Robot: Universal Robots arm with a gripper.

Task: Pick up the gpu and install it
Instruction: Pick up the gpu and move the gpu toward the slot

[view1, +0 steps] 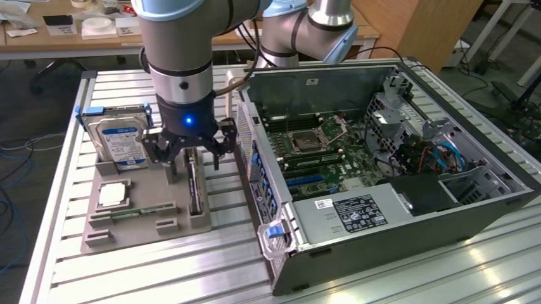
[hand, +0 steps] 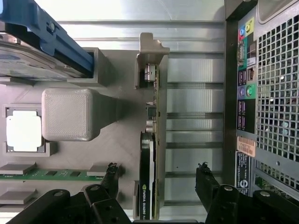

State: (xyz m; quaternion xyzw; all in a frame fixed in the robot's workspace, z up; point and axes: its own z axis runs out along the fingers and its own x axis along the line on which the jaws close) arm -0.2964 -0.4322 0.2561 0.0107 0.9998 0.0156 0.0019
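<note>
The pincer (hand: 157, 170) was closest, its two black fingers (hand: 111, 175) spread wide and holding nothing. Right under it, in the gap between the fingers, stood the gpu (hand: 147, 186), a thin dark card up on its edge in a slot of the grey tray (hand: 122, 70). The fingers were on each side of the card, but I could not see them touch it. Seen from across the room, the pincer (view1: 194, 166) hung low over the gpu (view1: 194, 190).

On one side of the pincer, further along the tray, were the hard drive (view1: 123, 142), a small square chip (view1: 113, 195) and a green memory stick (view1: 135, 213). On its other side, close by, the open computer case (view1: 406, 218) lay on the worktop (view1: 169, 275) with its insides showing.

I'd say the job had barely begun. The card was not picked up yet, and it was not in the computer. Both the lifting and the fitting were left to do.
</note>
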